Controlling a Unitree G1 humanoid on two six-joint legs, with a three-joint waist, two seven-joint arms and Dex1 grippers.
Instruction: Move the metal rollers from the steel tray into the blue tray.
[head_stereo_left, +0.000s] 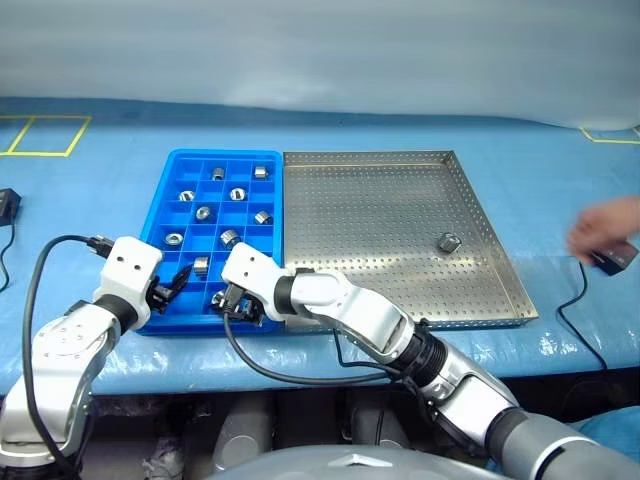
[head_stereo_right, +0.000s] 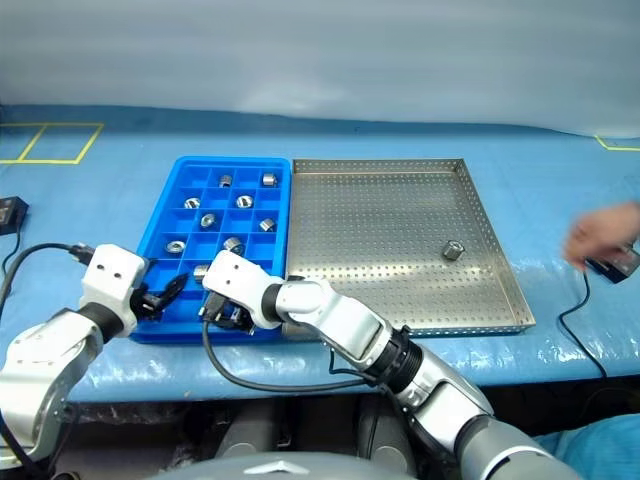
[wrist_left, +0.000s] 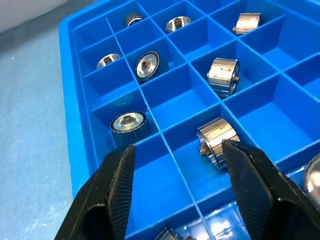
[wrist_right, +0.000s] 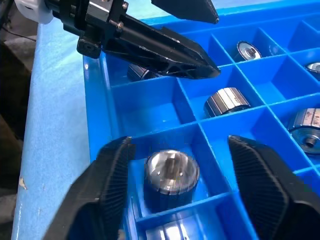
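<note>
My left claw (head_stereo_left: 172, 283) hangs apart, empty, lower left over the blue tray (head_stereo_left: 160, 208). My right claw (wrist_right: 175, 165), apart, straddles a roller (wrist_right: 171, 174) standing in its cell, released I'd judge. Last roller (head_stereo_left: 449, 241) right, on the steel tray (head_stereo_left: 400, 290).

Both eye views look down and forward over the desk (head_stereo_left: 90, 200) from head height, sharing both trays. Each wrist view sits close over the blue tray (wrist_left: 75, 90), sharing its compartments at six o'clock.
</note>
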